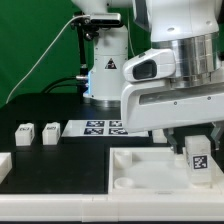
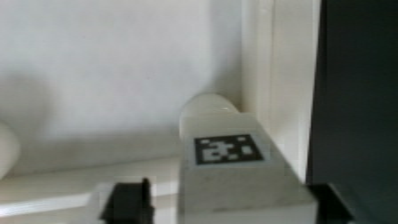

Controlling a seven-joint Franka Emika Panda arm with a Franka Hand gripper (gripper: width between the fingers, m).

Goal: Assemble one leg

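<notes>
Green backdrop hangs behind a black surface [image 1: 40, 108]. At the exterior view's far left a white part [image 1: 4, 165] is cut off by the frame. Just right of it, two loose legs [image 1: 22, 135] [image 1: 50, 131] stand side by side, apart from each other. Next comes the marker board [image 1: 100, 127], lying flat in front of the arm's base [image 1: 105, 70]. Below and to the right lies the large white tray-like piece [image 1: 140, 172].

At the exterior view's right, the end effector [image 1: 197, 142] reaches down over that piece's near right corner, with the leg [image 1: 197, 162] upright between its fingers and its marker tag facing the camera.

In the wrist view the leg [image 2: 228, 185] stands between the two dark fingers [image 2: 127, 203] of the end effector [image 2: 222, 205], over the tray-like piece [image 2: 107, 80] near its edge, with the dark surface [image 2: 361, 80] beyond. The fingers flank the leg closely; I cannot tell whether they press on it.
</notes>
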